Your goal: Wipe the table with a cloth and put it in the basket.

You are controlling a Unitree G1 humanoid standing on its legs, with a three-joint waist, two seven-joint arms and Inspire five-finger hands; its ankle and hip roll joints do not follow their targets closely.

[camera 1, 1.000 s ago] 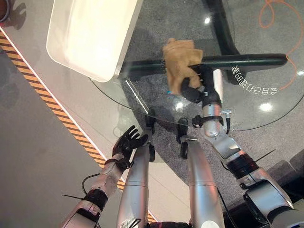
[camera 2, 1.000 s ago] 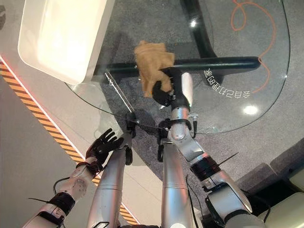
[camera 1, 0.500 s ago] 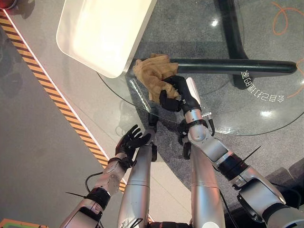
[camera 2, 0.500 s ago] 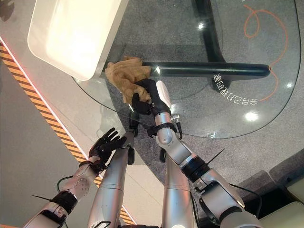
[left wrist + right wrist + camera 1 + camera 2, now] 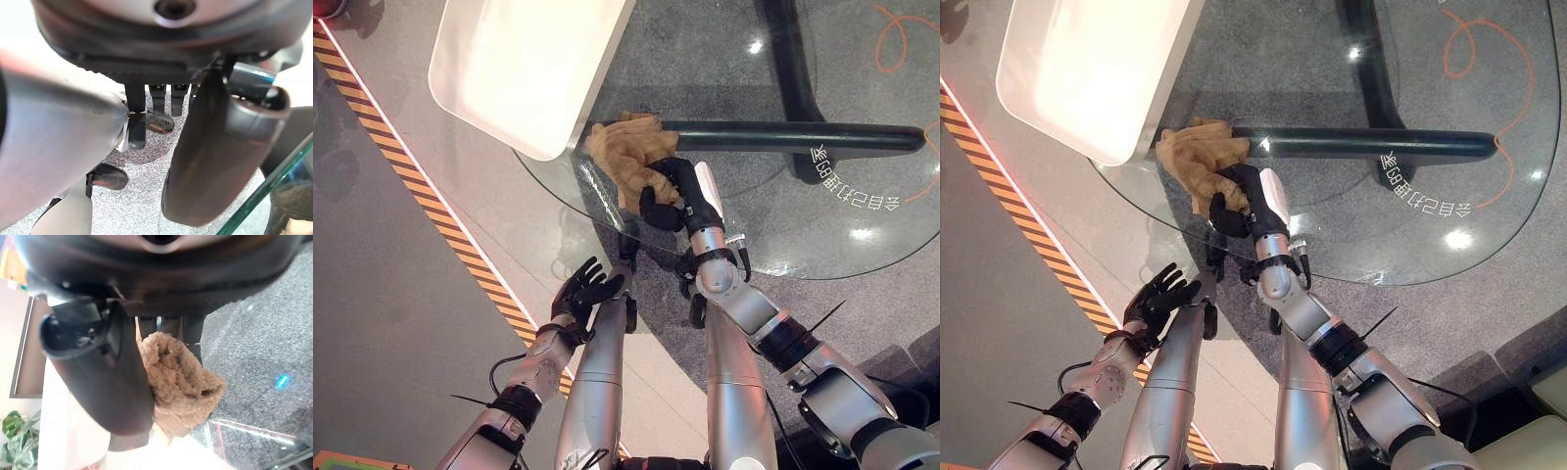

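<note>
Gripping the tan cloth (image 5: pixel 625 157) at the glass table's (image 5: pixel 862 245) left edge, the right hand (image 5: pixel 671 191) presses it beside the white basket (image 5: pixel 509 69); the left hand (image 5: pixel 582 292) hangs open below.

Two silver-grey arms with black joint bands end in dark hands — the right hand (image 5: pixel 671 191) bears a white cover on its back.

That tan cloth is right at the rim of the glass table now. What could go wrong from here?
The right hand grips the cloth near the edge of the glass table, so another stroke that way might carry it off the glass. The cloth also lies against the white basket, so the hand could bump it. The left hand hangs open below the table, too far away to help.
</note>
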